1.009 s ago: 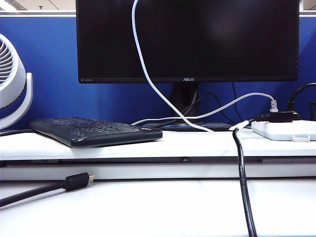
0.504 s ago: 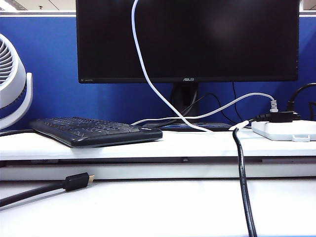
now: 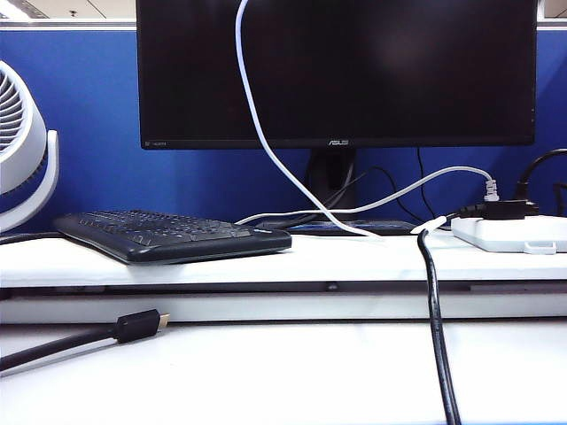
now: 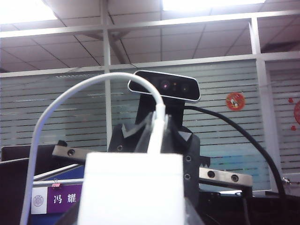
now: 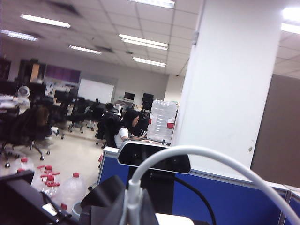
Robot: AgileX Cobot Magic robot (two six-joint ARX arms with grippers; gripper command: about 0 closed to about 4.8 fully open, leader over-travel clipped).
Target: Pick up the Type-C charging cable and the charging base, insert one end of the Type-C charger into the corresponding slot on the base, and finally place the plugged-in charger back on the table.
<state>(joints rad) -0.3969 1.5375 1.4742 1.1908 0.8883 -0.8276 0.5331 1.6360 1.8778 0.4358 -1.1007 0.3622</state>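
In the left wrist view we see the charging base (image 4: 130, 187) filling the foreground, apparently held by the left gripper (image 4: 136, 206), though its fingers are hidden. The Type-C charging cable (image 4: 56, 105) arcs into the base's top. In the right wrist view, the right gripper (image 5: 133, 211) has its fingers clamped on the cable's plug end. Only the exterior view shows the table (image 3: 266, 372), where the cable hangs before the ASUS monitor (image 3: 399, 71).

Left claw (image 4: 129, 220) grips half-spread, raised; right claw (image 5: 133, 206) clamped tight, raised.
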